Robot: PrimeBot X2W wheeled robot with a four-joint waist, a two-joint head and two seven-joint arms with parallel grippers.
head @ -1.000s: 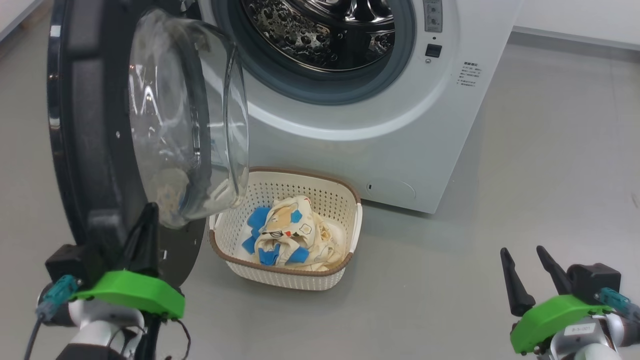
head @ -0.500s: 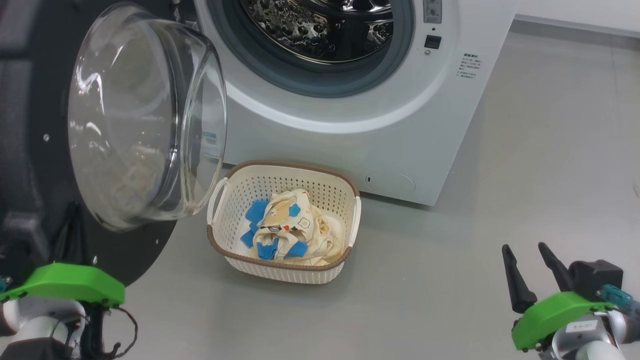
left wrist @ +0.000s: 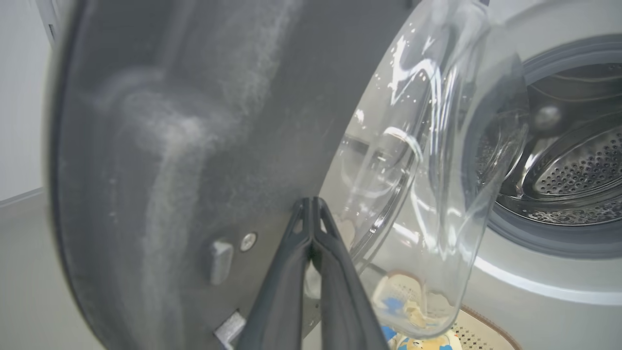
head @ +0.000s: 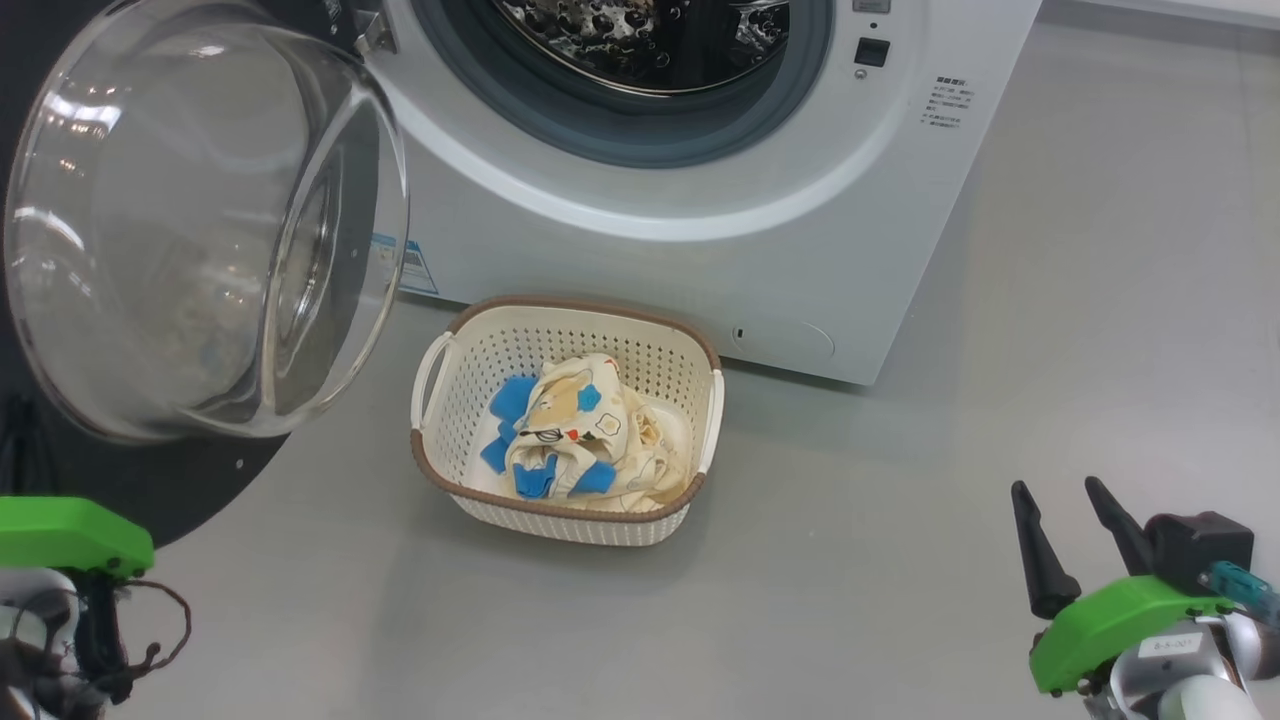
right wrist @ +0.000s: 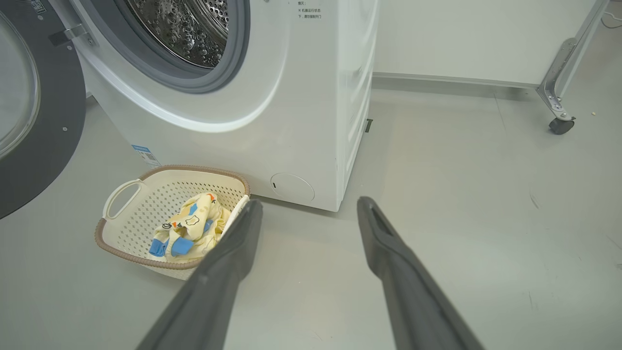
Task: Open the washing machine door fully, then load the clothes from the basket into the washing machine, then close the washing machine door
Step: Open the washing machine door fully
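Note:
The washing machine [head: 700, 250] stands with its steel drum [head: 640, 40] exposed. The washing machine door [head: 200, 230] is swung out to the left, its glass bowl facing me over the black rim [head: 200, 480]. On the floor in front sits the basket [head: 560, 520], holding the clothes [head: 580, 440], cream with blue patches. My left gripper [left wrist: 311, 200] is shut, its tips at the door's dark inner face [left wrist: 194, 146] beside the glass bowl; its green mount [head: 70, 530] shows at lower left. My right gripper [head: 1055, 486] hangs open and empty over the floor, right of the basket [right wrist: 146, 194].
Grey floor [head: 900, 500] spreads to the right of the machine and basket. A metal leg on a caster [right wrist: 559, 97] stands at the back right, by a white wall [right wrist: 461, 34].
The door has swung further open to the left, and my left gripper has gone left with it. The head view shifted slightly. The right gripper held its place.

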